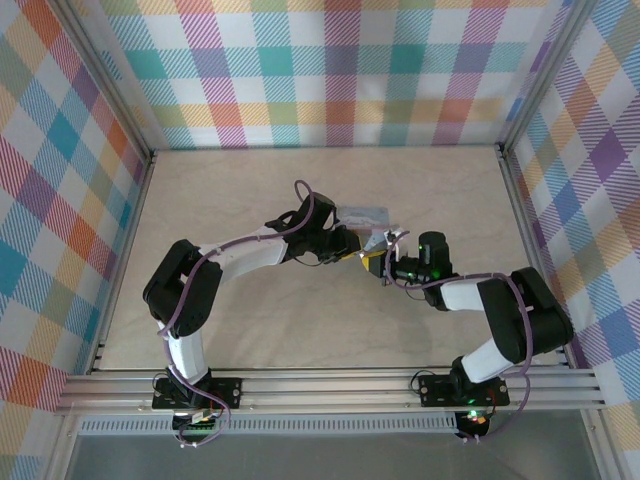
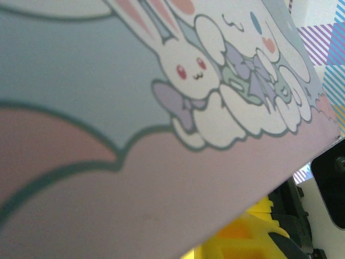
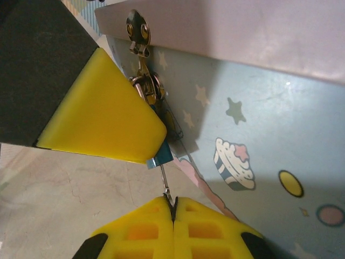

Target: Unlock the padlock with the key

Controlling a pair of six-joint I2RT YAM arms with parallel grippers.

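Observation:
The dark teal padlock [image 3: 160, 155] hangs by its silvery shackle [image 3: 152, 91] from the hasp of a light-blue cartoon tin [image 3: 259, 108]. A yellow finger [image 3: 102, 108] of my left gripper [image 1: 350, 243] lies pressed over most of the lock body; its other finger is hidden behind. The thin silvery key [image 3: 164, 181] points up into the bottom of the padlock. My right gripper [image 3: 173, 208] is shut on the key's lower end. In the top view the right gripper [image 1: 376, 262] meets the left one at the tin's [image 1: 365, 213] front.
The tin's printed lid [image 2: 161, 108] sits very close to the left wrist camera, with a yellow finger [image 2: 253, 237] below it. Bare beige table [image 3: 64, 183] lies under the lock. Plaid walls [image 1: 60, 200] close off three sides.

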